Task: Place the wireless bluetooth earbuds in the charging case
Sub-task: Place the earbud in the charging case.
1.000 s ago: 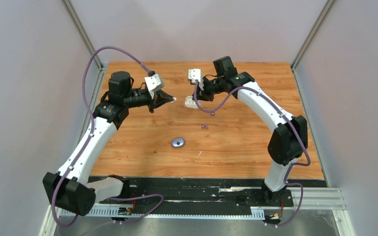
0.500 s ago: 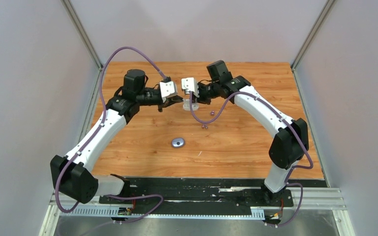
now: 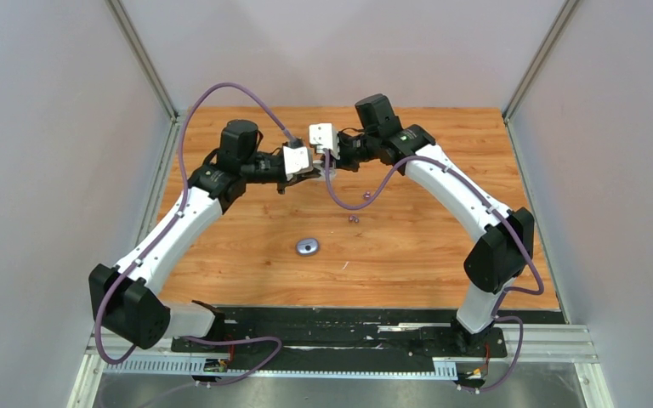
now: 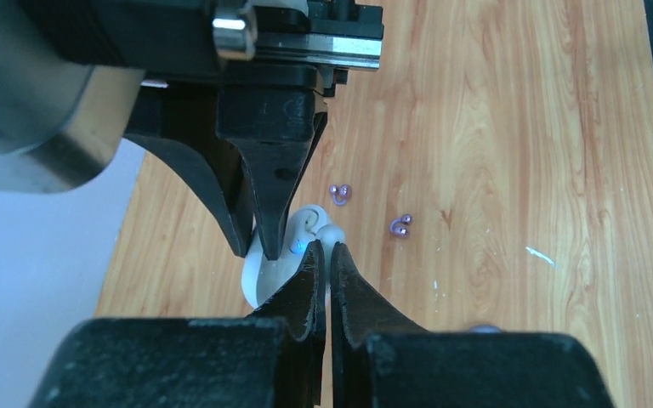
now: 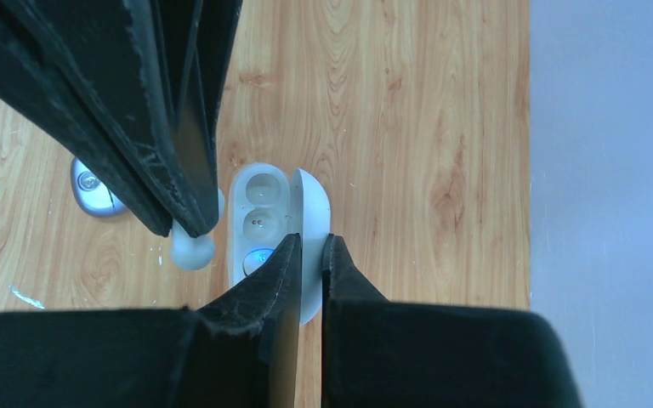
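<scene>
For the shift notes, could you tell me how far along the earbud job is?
Done: the white case is open, its lid pinched by the right gripper. In hand: the left gripper holds a white earbud beside the case, not yet seated. Left: two purple earbuds lie loose on the table; the purple case looks closed.

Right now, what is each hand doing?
Left hand: closed, holding a white earbud.
Right hand: closed on the white charging case, gripping its open lid.
</scene>
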